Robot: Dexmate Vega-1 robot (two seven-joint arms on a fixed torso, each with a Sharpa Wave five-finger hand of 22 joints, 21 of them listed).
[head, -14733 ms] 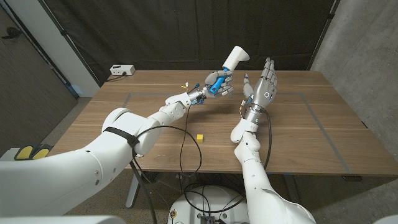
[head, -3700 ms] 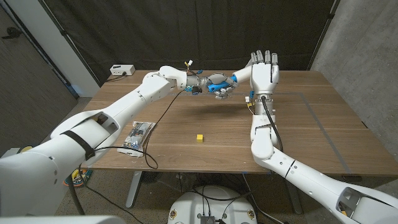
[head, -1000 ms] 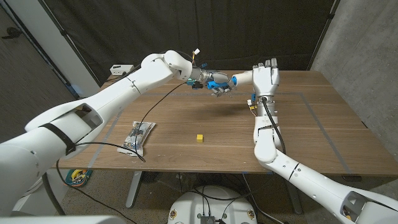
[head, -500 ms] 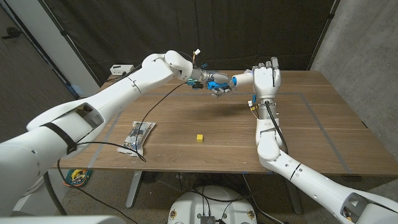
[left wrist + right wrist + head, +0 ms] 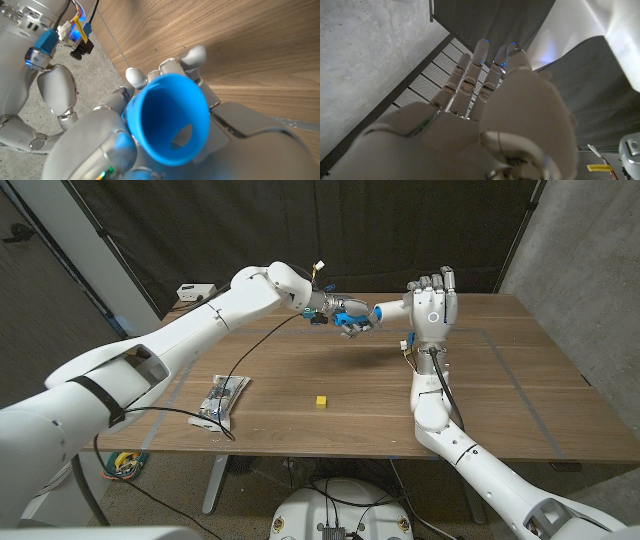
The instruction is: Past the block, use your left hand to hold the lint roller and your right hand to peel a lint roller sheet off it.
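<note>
while left hand (image 5: 349, 317) grips lint roller (image 5: 384, 309), right hand (image 5: 432, 302) touching it

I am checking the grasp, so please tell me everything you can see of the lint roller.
The lint roller is held in the air by the left hand, above the far part of the table. Its blue, plastic-looking handle ends in a hollow opening, seen in the left wrist view. The white roll points toward the right hand. Whether they touch is unclear.
</note>
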